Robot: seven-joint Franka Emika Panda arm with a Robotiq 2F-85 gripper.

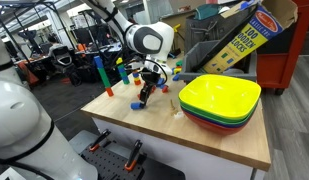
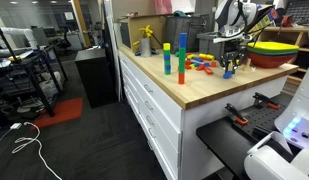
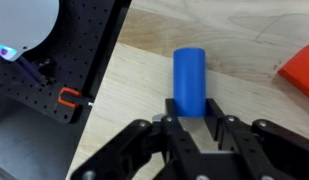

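- The gripper [image 3: 194, 118] was closed on a blue cylinder [image 3: 189, 78], one finger on each side of its near end.
- The cylinder rested on the wooden table [image 3: 244, 35], in an exterior view [image 1: 144, 98] near the table's middle.
- A red block [image 3: 299, 72] lay near it.
- Stacked bowls [image 1: 219, 100] sat well apart.

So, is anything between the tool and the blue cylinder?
Nothing. In the wrist view the tool is shut on the near end of the cylinder, touching both sides. Bare tabletop lies around it.
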